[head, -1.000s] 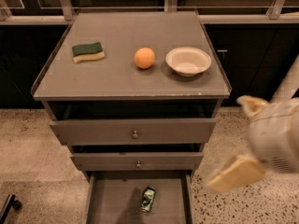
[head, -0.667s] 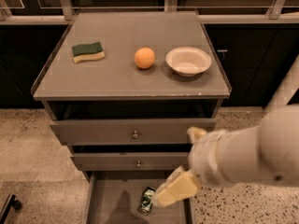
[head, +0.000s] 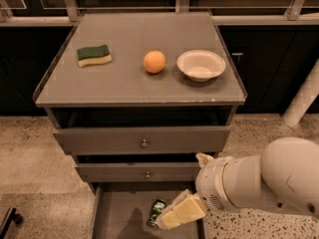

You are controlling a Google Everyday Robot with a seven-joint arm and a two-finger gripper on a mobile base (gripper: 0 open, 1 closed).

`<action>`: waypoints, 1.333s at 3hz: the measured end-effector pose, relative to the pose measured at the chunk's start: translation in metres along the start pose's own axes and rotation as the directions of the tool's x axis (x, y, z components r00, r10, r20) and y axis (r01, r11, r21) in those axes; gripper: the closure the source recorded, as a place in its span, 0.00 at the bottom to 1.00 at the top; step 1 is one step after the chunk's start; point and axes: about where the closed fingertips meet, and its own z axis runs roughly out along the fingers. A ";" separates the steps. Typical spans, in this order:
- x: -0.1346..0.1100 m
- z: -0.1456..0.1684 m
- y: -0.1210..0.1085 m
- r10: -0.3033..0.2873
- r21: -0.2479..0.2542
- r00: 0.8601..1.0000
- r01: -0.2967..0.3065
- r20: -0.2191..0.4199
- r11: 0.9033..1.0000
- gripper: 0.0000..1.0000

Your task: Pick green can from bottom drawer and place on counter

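Three drawers stand open in steps below the counter (head: 130, 86), and the one you want is the bottom drawer (head: 117, 214), at the lower centre of the frame. The can (head: 158, 208) sits on its grey floor, towards the right side, and looks to be lying down, though part of it is hidden. The gripper (head: 170, 219) is still above that drawer, over the can's right side and not yet down at it; whether it is spread or closed I cannot tell. The arm (head: 259, 179) reaches in from the lower right. Judge the can as light, thin-walled and smooth: it will likely roll if you nudge it, slip if you hold it loosely, and dent if you squeeze hard. You would do best to take it across the middle of its body, square to its long axis, with moderate force, not by the silver ends. Lifting out, mind the front of the middle drawer just above. On the counter, the sponge (head: 94, 55) lies upper left, the orange (head: 154, 61) centre, the bowl (head: 201, 64) to its right; the near strip in front of them is bare.
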 end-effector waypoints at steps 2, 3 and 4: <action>0.100 0.079 -0.043 0.143 0.016 0.990 -0.143 0.010 0.990 0.00; 0.151 0.123 -0.073 0.260 0.020 0.965 -0.261 0.028 0.965 0.00; 0.172 0.149 -0.062 0.316 -0.039 0.949 -0.316 0.013 0.948 0.00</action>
